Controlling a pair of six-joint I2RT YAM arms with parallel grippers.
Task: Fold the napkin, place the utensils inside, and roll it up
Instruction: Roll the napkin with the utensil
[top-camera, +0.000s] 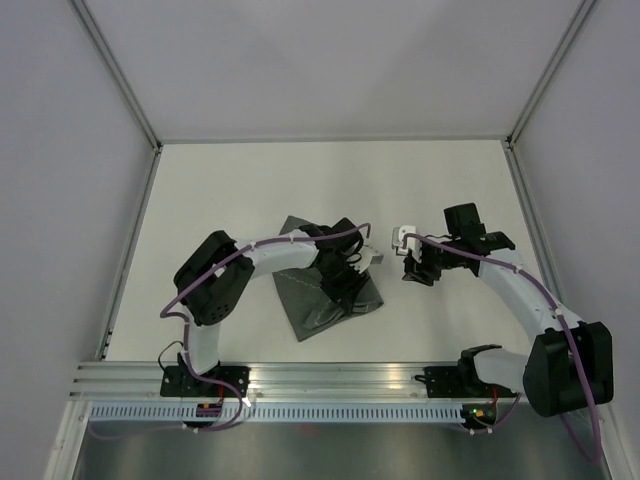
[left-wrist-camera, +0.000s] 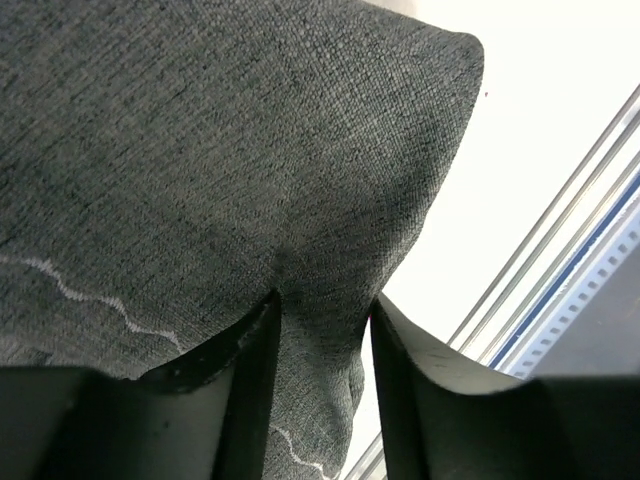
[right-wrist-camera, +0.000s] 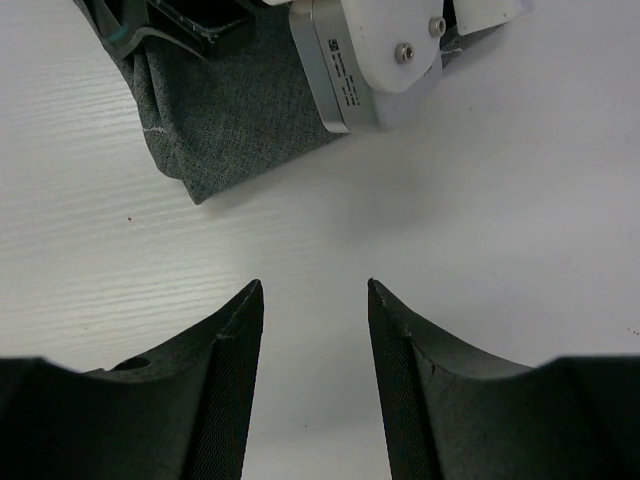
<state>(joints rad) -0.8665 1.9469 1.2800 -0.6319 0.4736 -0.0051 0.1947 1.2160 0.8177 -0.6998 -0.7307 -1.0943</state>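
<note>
While left pincer (left-wrist-camera: 322, 300) stands parted over dark grey napkin (left-wrist-camera: 250, 150), right pincer (right-wrist-camera: 315, 285) spread apart above white table (right-wrist-camera: 500, 250)

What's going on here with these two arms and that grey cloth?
Two robot arms are working on a dark grey napkin that looks folded over on the white table. The left tool is down on the cloth, its fingers parted with a ridge of fabric between them. The right tool hangs open over bare table just beside the napkin's corner, touching nothing. No utensils are in view.
</note>
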